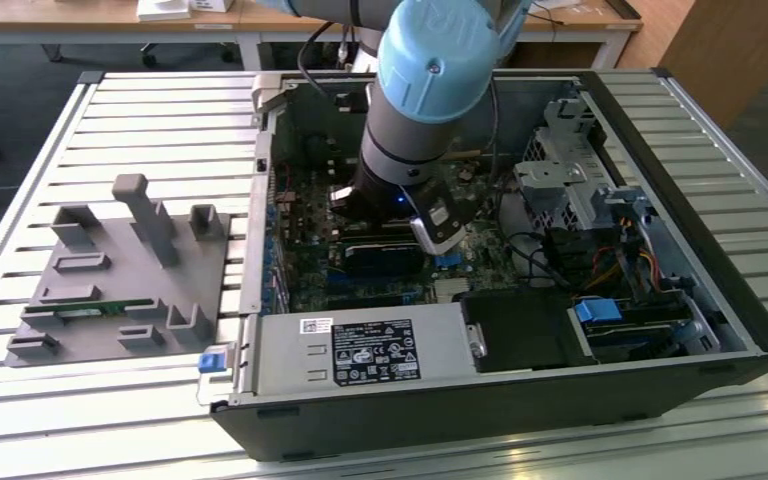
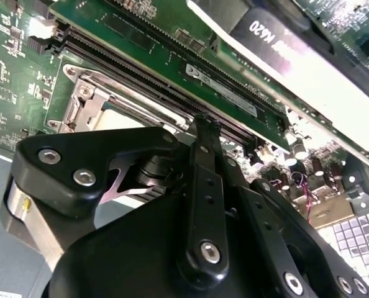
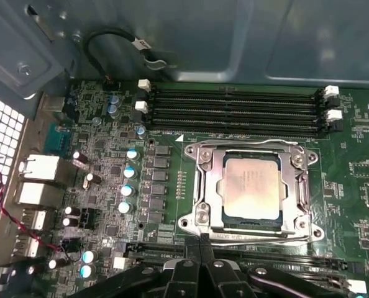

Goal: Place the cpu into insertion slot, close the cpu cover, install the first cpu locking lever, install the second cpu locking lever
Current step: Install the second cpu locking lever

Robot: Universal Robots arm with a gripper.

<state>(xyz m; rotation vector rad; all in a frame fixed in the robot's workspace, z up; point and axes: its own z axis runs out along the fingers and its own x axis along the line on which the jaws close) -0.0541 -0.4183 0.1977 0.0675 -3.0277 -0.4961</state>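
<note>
Silver square cpu [image 3: 251, 187] sits in the black insertion slot, metal-frame cpu cover [image 3: 254, 154] down over it; black gripper [image 3: 203, 239] fingers pressed together, at the cover's near edge

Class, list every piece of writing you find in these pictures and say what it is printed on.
Power supply label: print too small to read.
Chip top: faint marks, unreadable.
Green board: tiny white lettering, unreadable.
Black card: white characters, partly cut off.
</note>
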